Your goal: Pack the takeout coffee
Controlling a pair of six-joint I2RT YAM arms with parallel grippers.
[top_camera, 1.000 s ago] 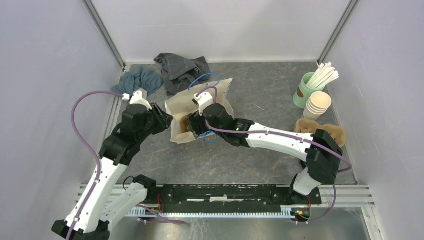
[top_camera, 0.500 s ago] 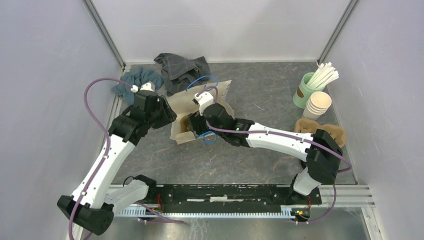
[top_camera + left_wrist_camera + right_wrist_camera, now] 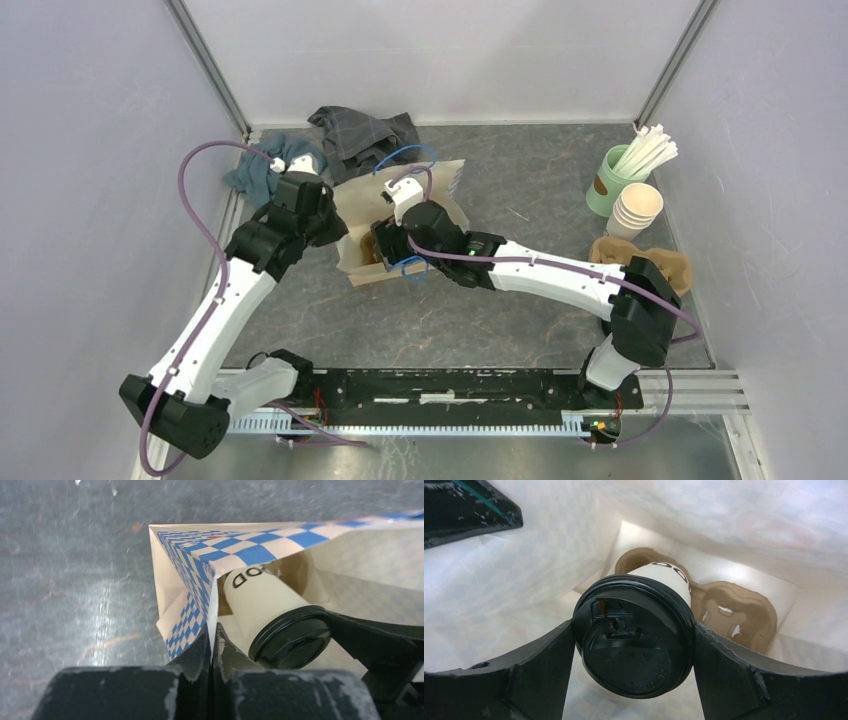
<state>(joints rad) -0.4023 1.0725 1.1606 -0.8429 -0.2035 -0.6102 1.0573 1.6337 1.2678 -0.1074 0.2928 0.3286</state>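
Coffee cup [image 3: 668, 578], gripped at its lid [image 3: 634, 640] between my right jaws, is inside the paper bag [image 3: 235, 550] whose rim my left jaws pinch, so I should ease it squarely into the tray pocket [image 3: 636, 562] beyond them.

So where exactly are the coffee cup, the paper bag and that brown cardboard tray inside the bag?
takeout coffee [image 3: 634, 645], right wrist view, middle of its black lid.
paper bag [image 3: 255, 550], left wrist view, blue-checked panel.
cardboard tray [image 3: 744, 600], right wrist view, empty cup well at the bag's bottom.
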